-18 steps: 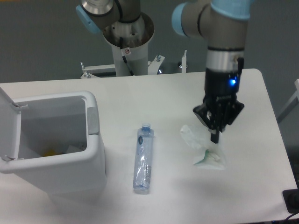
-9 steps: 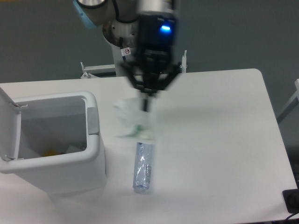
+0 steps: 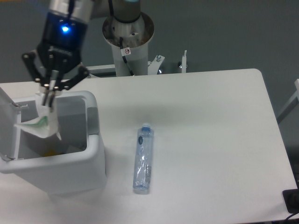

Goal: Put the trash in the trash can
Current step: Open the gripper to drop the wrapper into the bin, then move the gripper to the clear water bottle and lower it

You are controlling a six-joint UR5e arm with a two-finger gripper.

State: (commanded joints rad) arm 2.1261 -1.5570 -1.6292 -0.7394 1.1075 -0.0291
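- Trash comes in two pieces: a small white crumpled paper packet with a green mark [image 3: 41, 125] and a clear crushed plastic bottle with a blue cap [image 3: 143, 158].
- We see the paper packet hanging from our end effector [image 3: 48, 99], whose two fingers are pinched together on its upper edge.
- We see the packet dangling over the open mouth of the large white boxy plastic trash can with rounded corners [image 3: 70, 165], lower part already below the rim line, near the can's left side.
- We see the can's white hinged lid [image 3: 7, 126] standing open at the far left, and a grey panel [image 3: 93, 120] on the can's right wall.
- Inside the can we make out something small and yellowish at the bottom; we cannot tell what it is.
- We see the bottle lying flat on the white surface [image 3: 210, 140], to the right of the can and apart from it, cap pointing away from the camera.
- A blue light glows on the wrist above the end effector.
- We see the arm's grey mounting column [image 3: 127, 42] behind the surface's far edge.
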